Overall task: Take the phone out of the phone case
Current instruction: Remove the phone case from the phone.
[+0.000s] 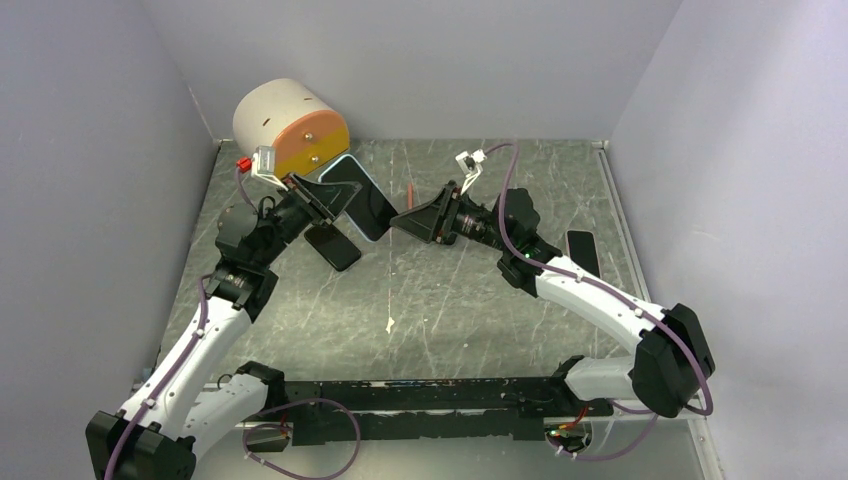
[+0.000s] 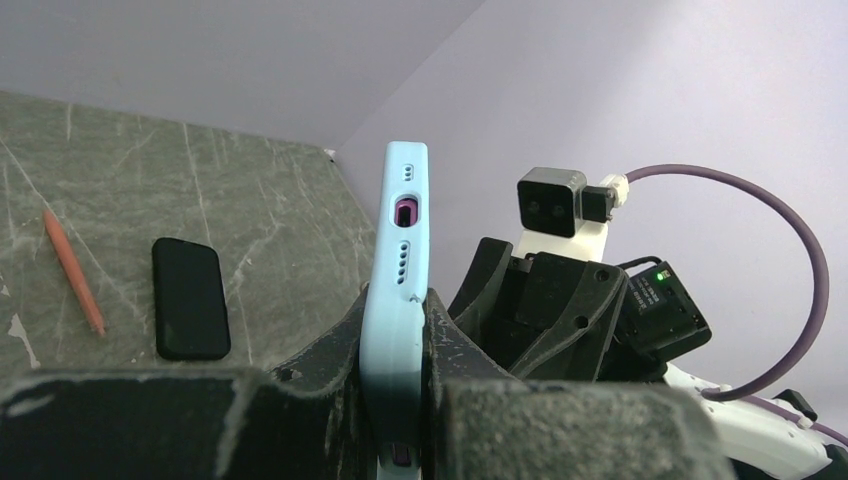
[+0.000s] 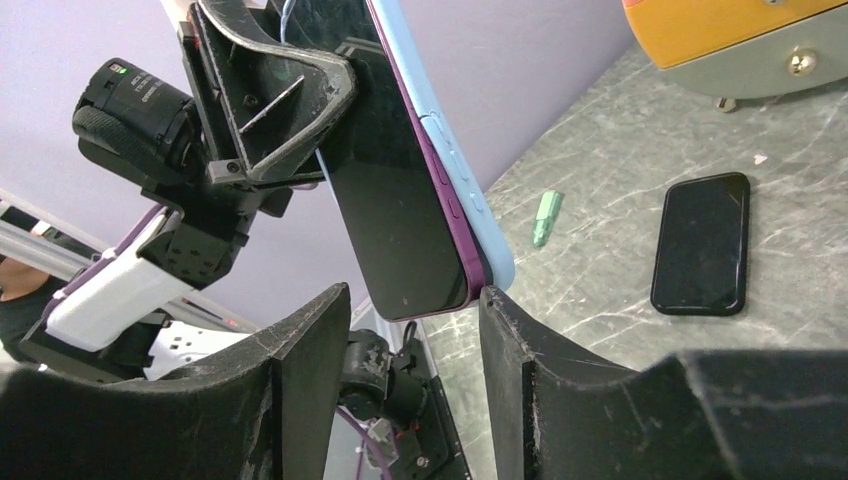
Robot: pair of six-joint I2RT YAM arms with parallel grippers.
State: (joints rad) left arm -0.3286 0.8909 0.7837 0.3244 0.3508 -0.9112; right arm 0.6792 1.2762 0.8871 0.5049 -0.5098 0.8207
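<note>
Purple phone (image 3: pixel 390 210) in lt-blue case (image 2: pixel 400 250); L fingers (image 2: pixel 335 345) clamp case, R fingers (image 3: pixel 540 360) apart round corner.

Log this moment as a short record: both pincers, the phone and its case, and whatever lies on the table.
left pincer: shut on the light blue phone case, held up off the table
right pincer: open, fingers either side of the lower corner
phone: in the case, purple edge showing
near black phone: flat on the table below the left pincer
far black phone: flat, at the right side
orange pen: on the table
green piece: small, on the table
round object: back left
</note>
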